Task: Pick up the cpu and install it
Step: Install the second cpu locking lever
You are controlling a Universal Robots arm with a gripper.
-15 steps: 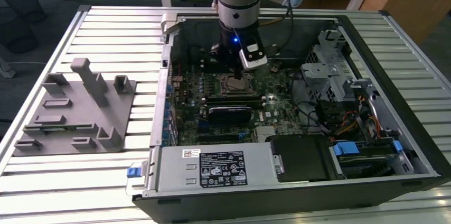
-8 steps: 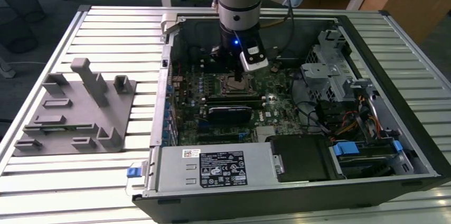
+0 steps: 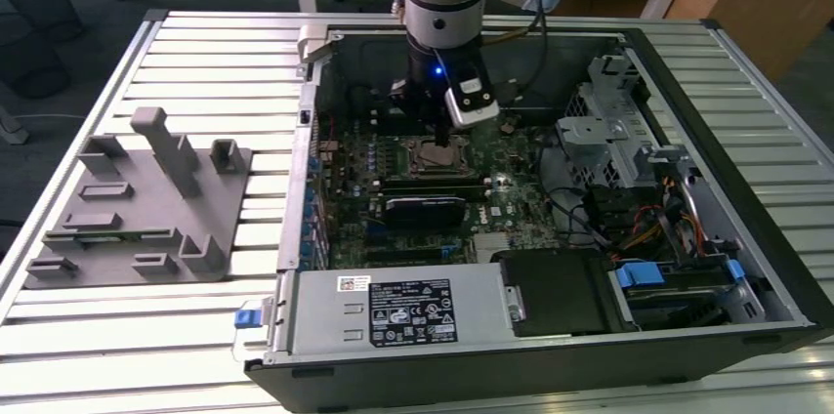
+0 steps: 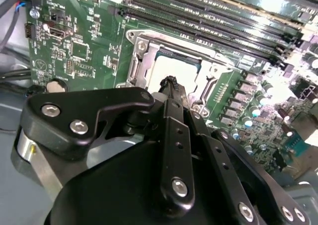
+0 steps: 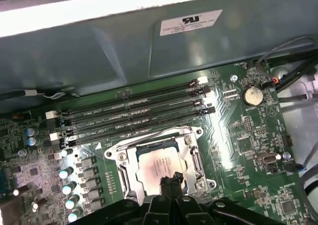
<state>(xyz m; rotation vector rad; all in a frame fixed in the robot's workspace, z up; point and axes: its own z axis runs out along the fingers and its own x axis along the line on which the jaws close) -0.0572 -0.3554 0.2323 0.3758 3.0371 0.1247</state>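
We see the cpu point(image 5: 158, 164) lying already in its socket point(image 5: 191, 158) on the motherboard point(image 5: 248, 135), the pincer point(image 5: 170, 179) closed and empty just above it, so pressing gently or retreating seems needed.

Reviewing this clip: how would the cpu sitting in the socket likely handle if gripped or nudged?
The cpu looks thin, flat and rigid, so probably stiff and light. Its smooth, shiny metal top may be slippery. Lying flat within the socket frame, it seems unlikely to slide or tip.
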